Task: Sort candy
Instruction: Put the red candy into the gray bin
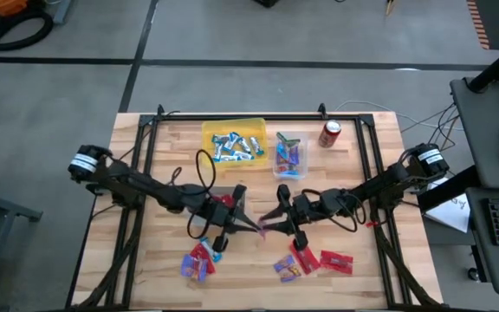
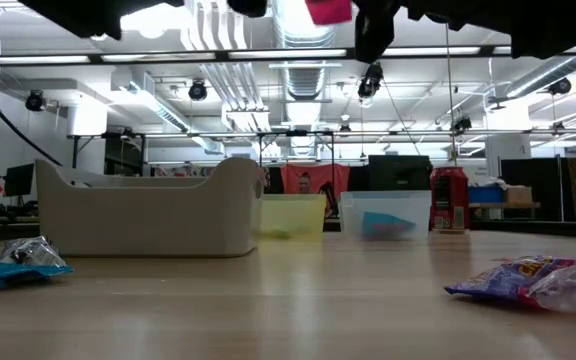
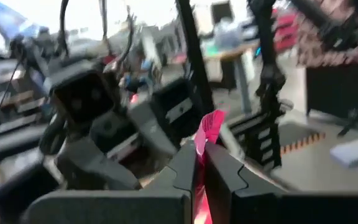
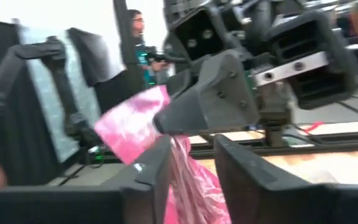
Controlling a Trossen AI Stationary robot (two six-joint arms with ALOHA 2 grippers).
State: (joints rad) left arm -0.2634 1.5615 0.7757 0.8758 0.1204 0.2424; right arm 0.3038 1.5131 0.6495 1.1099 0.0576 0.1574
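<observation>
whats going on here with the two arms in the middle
The two arms meet above the middle of the table, passing a pink candy packet between them. The left gripper is shut on it, while the right gripper's fingers stand apart around it. Other candies already lie in the yellow bin and the clear bin; more wait on the table.

No text, brand or number can be read in any view. The print on the candy wrappers [image 2: 528, 280] is too blurred, and the label of the red can [image 2: 449, 200] beside them is too small.
</observation>
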